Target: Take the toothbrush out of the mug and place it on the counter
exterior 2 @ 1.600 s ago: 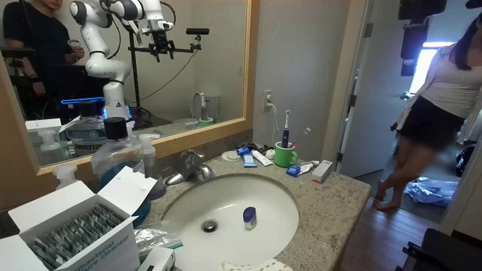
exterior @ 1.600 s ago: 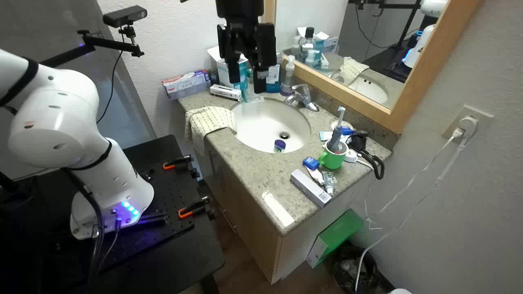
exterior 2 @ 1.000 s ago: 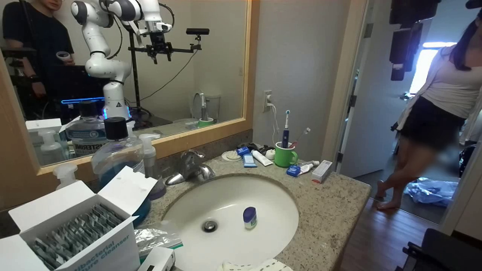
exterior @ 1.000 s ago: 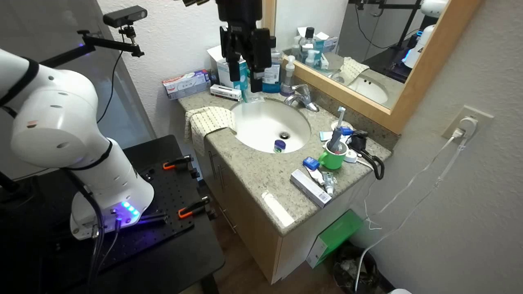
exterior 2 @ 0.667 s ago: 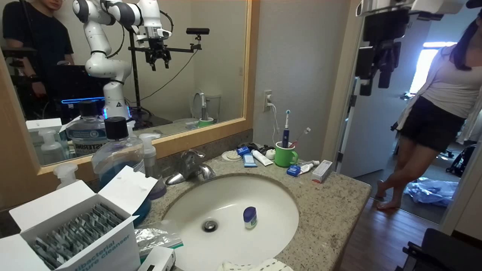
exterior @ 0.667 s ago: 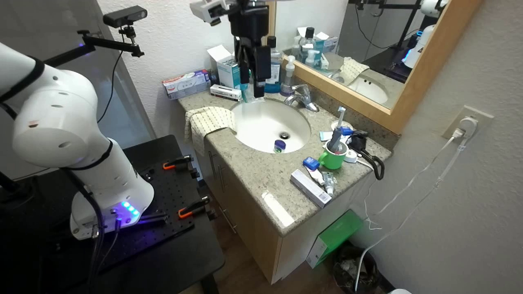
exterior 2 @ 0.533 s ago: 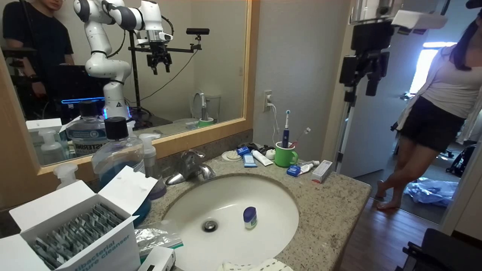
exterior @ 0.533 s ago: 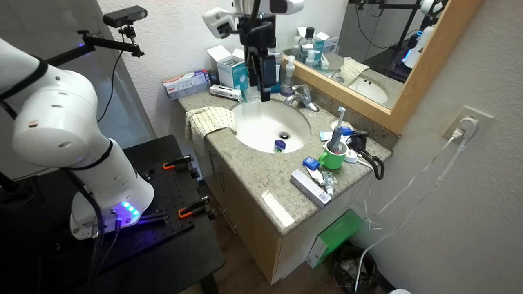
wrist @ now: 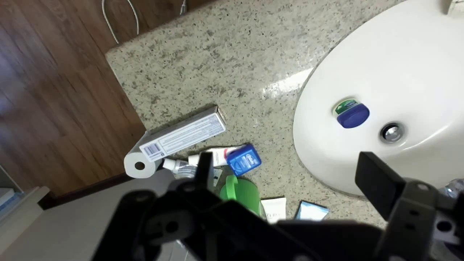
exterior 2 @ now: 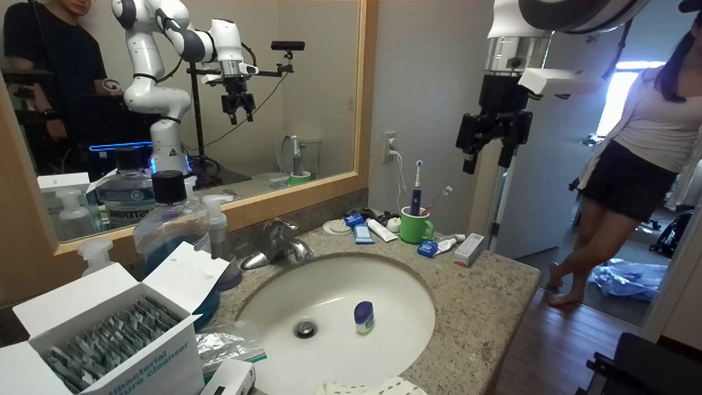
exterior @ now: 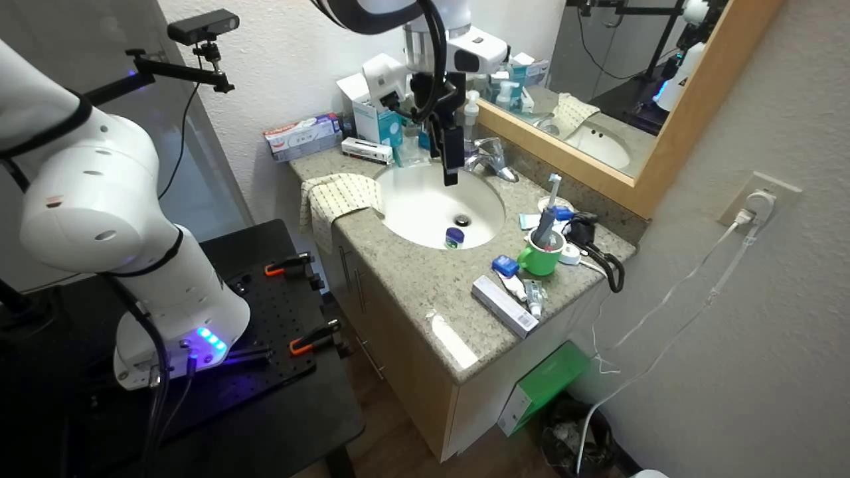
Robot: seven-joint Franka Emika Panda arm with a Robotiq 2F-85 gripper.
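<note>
Exterior view: toothbrush (exterior 2: 416, 202) stands well apart from the jaws.

Hard white glare on the counter (exterior: 431, 285)

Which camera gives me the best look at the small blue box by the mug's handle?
The wrist view: the blue box looks largest there, its printed face toward the camera and not covered by the gripper. Both exterior views show it smaller, beside the green mug, with no print I can read.
</note>
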